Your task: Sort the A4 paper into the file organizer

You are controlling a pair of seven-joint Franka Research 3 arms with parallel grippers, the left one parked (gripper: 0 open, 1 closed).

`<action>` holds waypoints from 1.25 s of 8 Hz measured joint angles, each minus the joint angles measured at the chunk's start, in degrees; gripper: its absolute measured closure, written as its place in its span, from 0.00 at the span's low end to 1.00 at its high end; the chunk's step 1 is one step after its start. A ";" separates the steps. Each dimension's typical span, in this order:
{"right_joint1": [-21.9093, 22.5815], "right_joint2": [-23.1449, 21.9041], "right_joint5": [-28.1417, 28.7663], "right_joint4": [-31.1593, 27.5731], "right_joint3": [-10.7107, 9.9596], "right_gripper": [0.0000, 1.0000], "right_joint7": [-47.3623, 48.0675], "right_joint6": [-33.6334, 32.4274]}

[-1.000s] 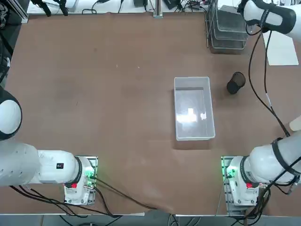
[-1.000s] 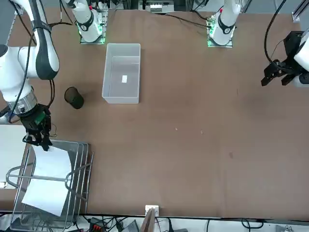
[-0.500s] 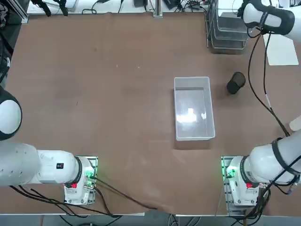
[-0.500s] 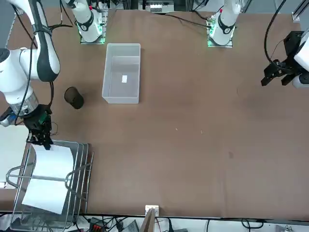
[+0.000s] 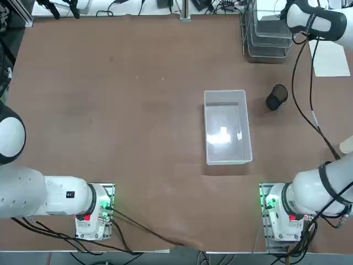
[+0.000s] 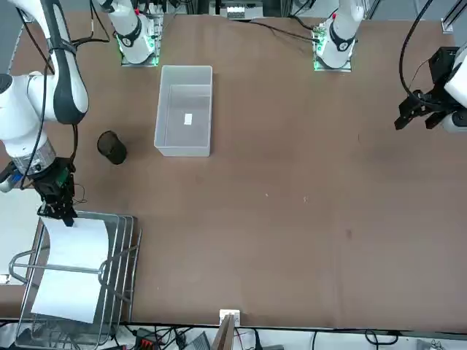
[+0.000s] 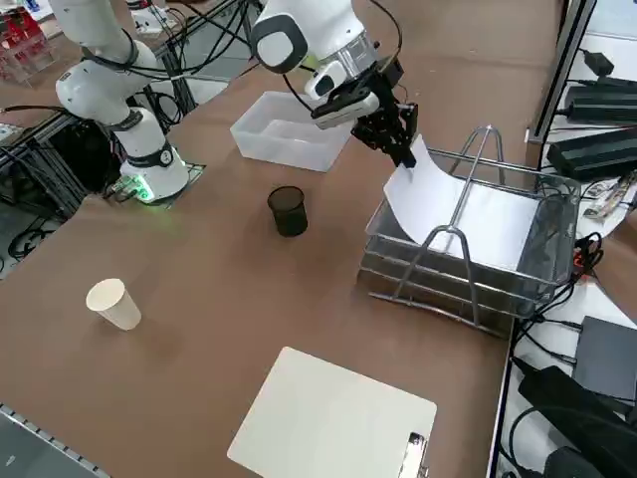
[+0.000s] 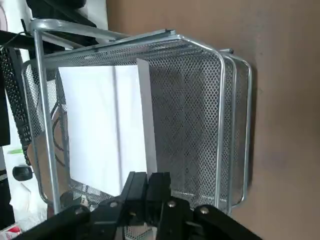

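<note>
Worktop (image 5: 138,138) is brown and wide, and near its far edge, on your right side, stands the wire rack (image 7: 542,289) with its stacked trays. On the near side of this rack, toward the arms' bases, you can see the black cup (image 5: 277,96) and the clear bin (image 5: 229,132); the white clipboard (image 7: 328,418) lies apart, more to the right. Your right tool (image 8: 148,176) has its fingers pressed together, pinching the near short end of the white sheet (image 7: 498,224). The sheet is over the top tray, with this near end raised and a bit curved, while its far part goes away from the tool, deeper into the rack. So the relation which matters for you is this one: the sheet's long side runs from the tool toward the far edge of the worktop, and the tray seems to lie along almost the same line. I think the placing is well advanced. You should probably lower the held end in line with the tray before you release, because a sideways turn could bend this thin sheet against the rim.
</note>
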 joint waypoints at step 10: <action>-0.23 1.55 0.00 -0.77 -0.01 0.98 -2.10 3.21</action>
